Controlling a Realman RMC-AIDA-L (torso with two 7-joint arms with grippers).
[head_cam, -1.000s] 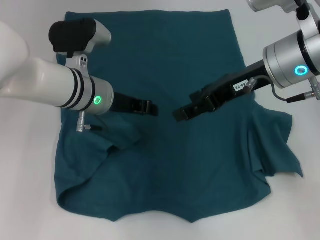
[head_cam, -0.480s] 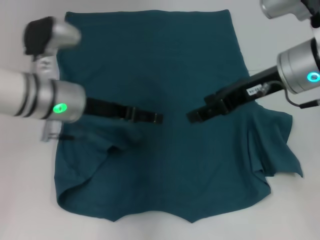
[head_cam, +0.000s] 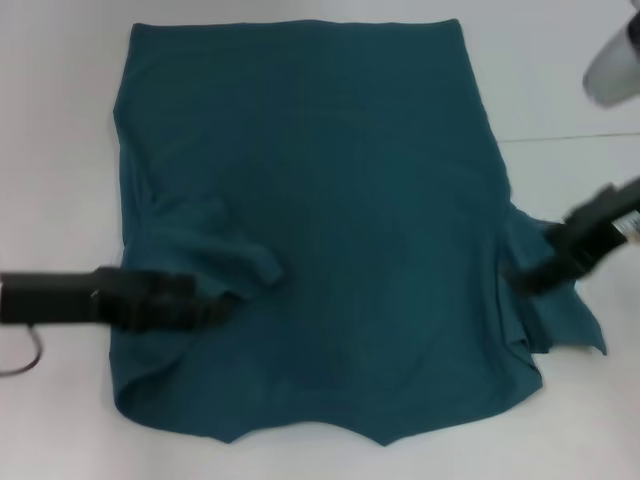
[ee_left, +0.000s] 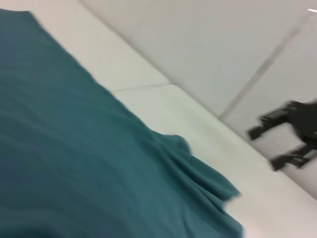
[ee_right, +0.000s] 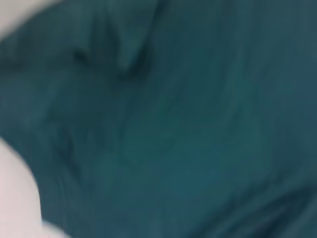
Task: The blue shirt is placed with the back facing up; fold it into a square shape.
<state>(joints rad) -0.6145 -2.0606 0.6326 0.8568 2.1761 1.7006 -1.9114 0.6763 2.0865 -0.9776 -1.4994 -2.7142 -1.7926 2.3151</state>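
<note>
Both tools pulled out from the shirt's middle to its sleeves; no fold made.

Head view: blue shirt flat on the desk; left tool now at the near-left sleeve, right tool at the near-right sleeve; grip of either cannot be told. Left wrist view: right sleeve rumpled, right tool apparently released. Right wrist view: only shirt. Likely a sleeve fold next.

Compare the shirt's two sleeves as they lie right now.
On the blue shirt, the left sleeve is folded inward and lies on the body; the right sleeve spreads outward onto the table. The left gripper sits at the left sleeve's lower edge; the right gripper is at the right sleeve's base. Both are rumpled, not flat.
</note>
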